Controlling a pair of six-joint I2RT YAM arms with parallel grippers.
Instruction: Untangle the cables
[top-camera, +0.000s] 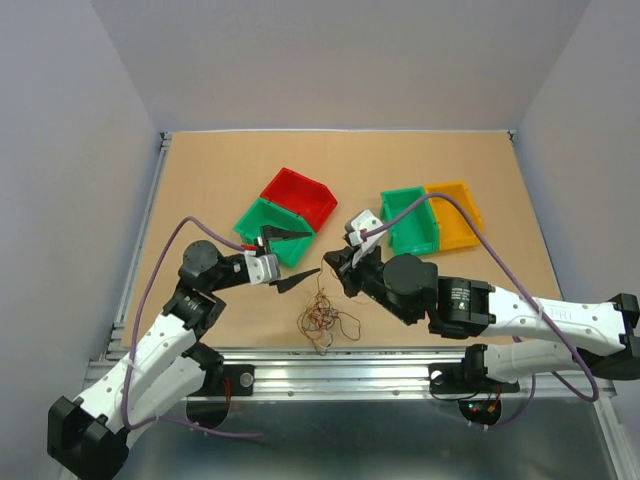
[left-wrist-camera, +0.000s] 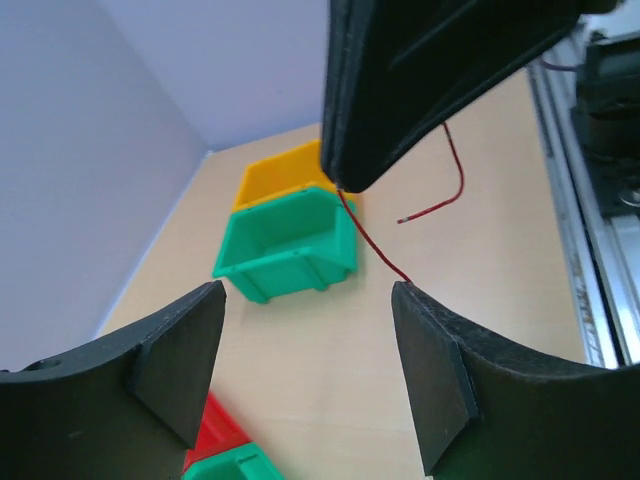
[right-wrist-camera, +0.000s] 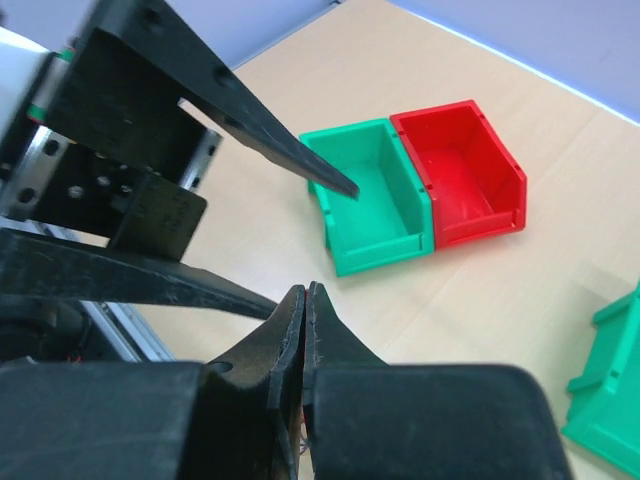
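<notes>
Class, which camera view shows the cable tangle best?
The top external view: the whole tangle hangs in full sight from the right gripper. The left wrist view shows only one red wire; the right wrist view shows none clearly.

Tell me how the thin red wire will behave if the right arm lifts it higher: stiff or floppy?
Probably floppy: the red wire curves loosely below the right gripper, whose fingers are shut on it. Likely very light, being so thin. It may drag the tangle along, since the loops look interlaced.
</notes>
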